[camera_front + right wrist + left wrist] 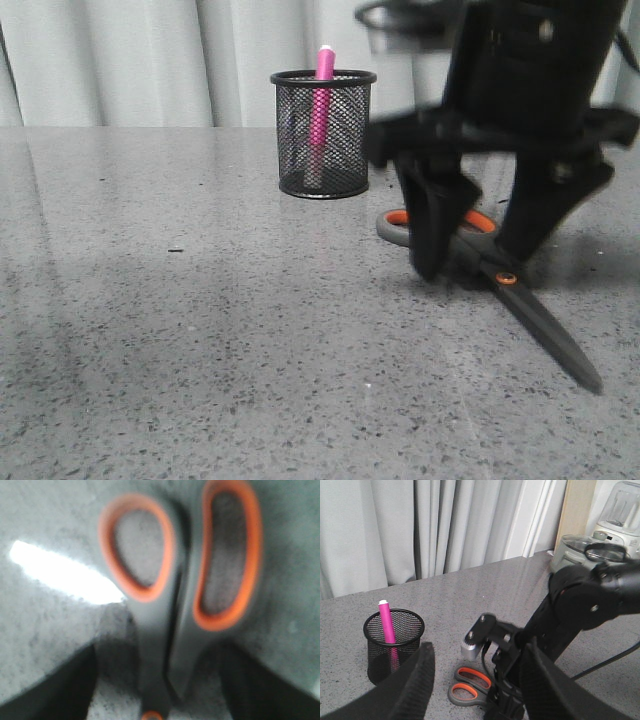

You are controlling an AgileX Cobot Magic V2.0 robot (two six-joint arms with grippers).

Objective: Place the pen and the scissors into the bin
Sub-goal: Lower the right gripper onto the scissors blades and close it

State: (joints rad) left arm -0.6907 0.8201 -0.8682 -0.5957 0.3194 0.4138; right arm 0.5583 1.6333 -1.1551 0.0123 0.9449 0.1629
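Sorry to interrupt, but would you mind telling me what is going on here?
The pen already stands in the bin. The scissors lie flat on the table, blades shut. The right gripper is low over them, open, its fingers straddling the scissors just below the orange-lined handles, apparently about to pick them up. The left gripper is open and holds nothing.

the right gripper hid the middle of the scissors in the front view. the right wrist view was blurred and cut off their blades. mesh of the bin veiled the pen's lower half.
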